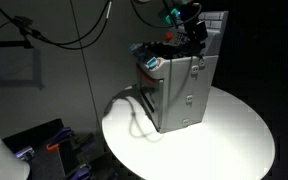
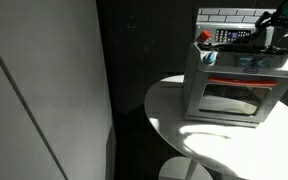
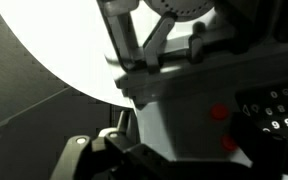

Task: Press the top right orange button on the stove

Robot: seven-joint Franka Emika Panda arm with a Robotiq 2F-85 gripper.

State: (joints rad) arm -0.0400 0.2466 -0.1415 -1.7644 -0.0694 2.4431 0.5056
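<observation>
The stove (image 1: 184, 85) is a small boxy grey toy oven on a round white table (image 1: 234, 135). In an exterior view (image 2: 234, 85) its front door and handle face the camera, with a white tiled back panel (image 2: 224, 14) and a dark button strip (image 2: 234, 37). My gripper (image 1: 192, 32) hangs over the stove's top back, close to the panel's right end (image 2: 272, 35). In the wrist view two orange-red buttons (image 3: 219, 112) (image 3: 229, 143) sit beside a dark numbered strip (image 3: 274, 110). Dark gripper parts (image 3: 134, 160) fill the bottom. Its jaws are too dark to read.
A red knob (image 2: 205, 37) sits on the back panel, and dark burner grates (image 1: 154, 62) sit on the stove top. Black walls and hanging cables (image 1: 54, 35) surround the table. Equipment stands on the floor below (image 1: 54, 145). A pale wall (image 2: 39, 90) fills one side.
</observation>
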